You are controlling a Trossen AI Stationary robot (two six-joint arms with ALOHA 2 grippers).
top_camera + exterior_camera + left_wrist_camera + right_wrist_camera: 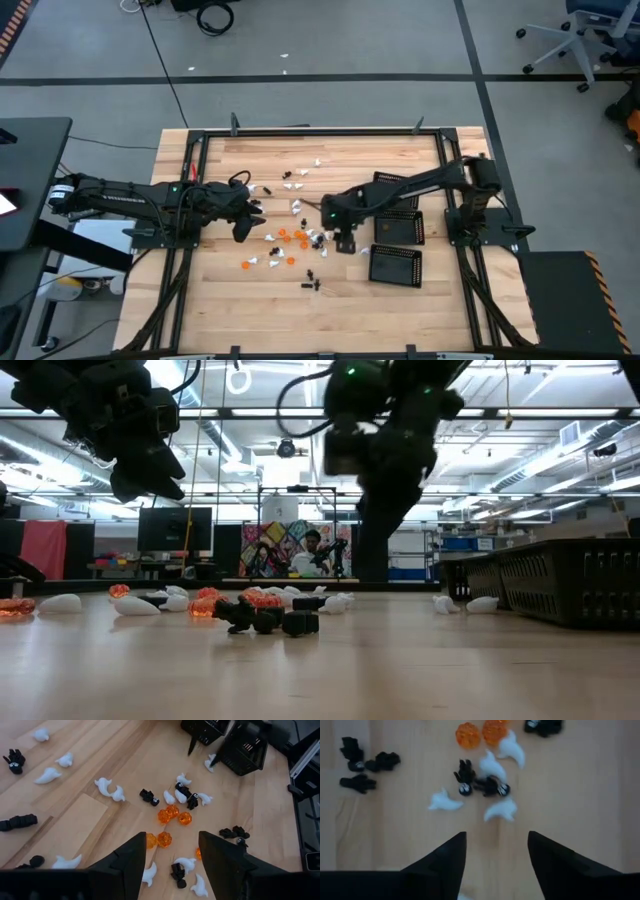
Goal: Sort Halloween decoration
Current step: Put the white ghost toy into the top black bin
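A wooden table (220, 320) fills the middle of the room, with two dark robot arms reaching in from either side. Scattered across its centre lie the Halloween trinkets (290, 238): small white ghost shapes, translucent orange pumpkins and black figures, all mixed together in a loose heap, with a few strays nearer the far edge and one or two nearer the front. To the robot's right of the heap sit three square black mesh trays (395, 264). They look empty or nearly so from above. Nearly all of the trinkets lie on bare wood, so the sorting looks to be barely begun or far from finished.

The right gripper (345, 240) hangs over the heap's tray-side edge. Its two dark fingers (440, 862) are spread wide, with nothing between them; just ahead of them lie several white ghosts (501, 809) and black figures (465, 777), not touched.

The left gripper (243, 226) hovers above the heap's opposite side. Its fingers (127, 862) also stand well apart and hold nothing; orange pumpkins (172, 815) and white ghosts lie on the wood beyond them.

From table height, both grippers are raised clear of the surface.
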